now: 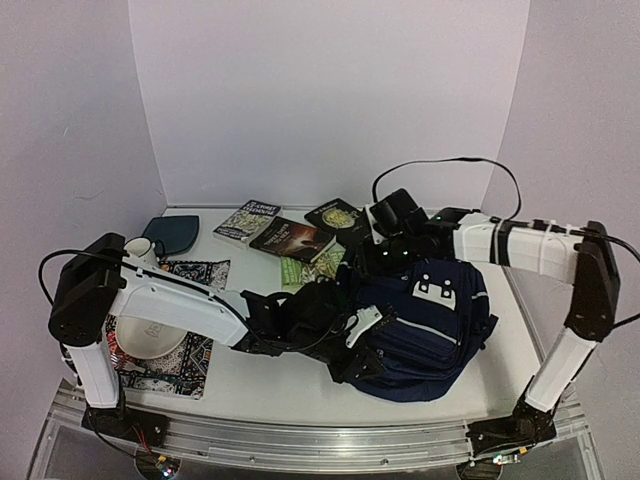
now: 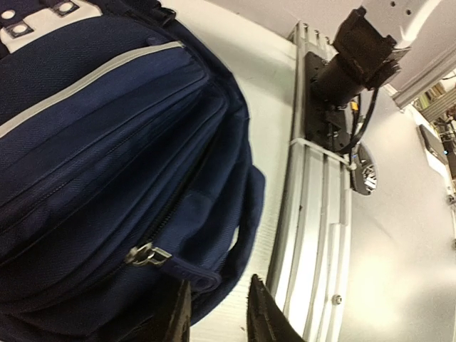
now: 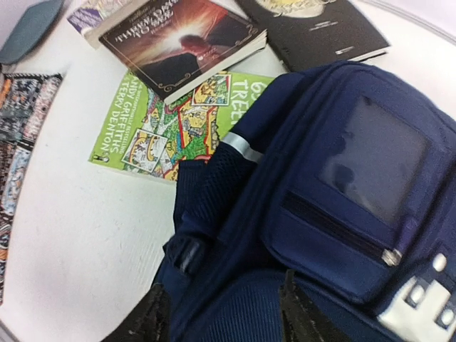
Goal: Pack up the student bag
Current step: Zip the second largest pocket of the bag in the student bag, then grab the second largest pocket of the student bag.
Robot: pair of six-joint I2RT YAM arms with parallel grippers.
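Note:
The student bag (image 1: 430, 330), navy with thin white stripes, lies on its side at the centre right of the table. My left gripper (image 1: 366, 328) is at its near left end. In the left wrist view the left gripper (image 2: 217, 308) is open, and the bag's (image 2: 107, 157) blue zipper pull tab (image 2: 187, 271) ends just above the left finger (image 2: 178, 313), touching neither finger. My right gripper (image 1: 396, 256) is at the bag's far top edge. It (image 3: 224, 317) stands open, its fingers spread either side of the bag's (image 3: 335, 178) dark fabric without pinching it.
Behind the bag lie a green picture book (image 3: 171, 121), a dark paperback (image 3: 178, 43) and a black book (image 3: 313, 21). A teal pouch (image 1: 172, 232), a patterned cloth (image 1: 170, 370) and a white round object (image 1: 145, 335) are at the left. An aluminium rail (image 2: 320, 214) edges the table's front.

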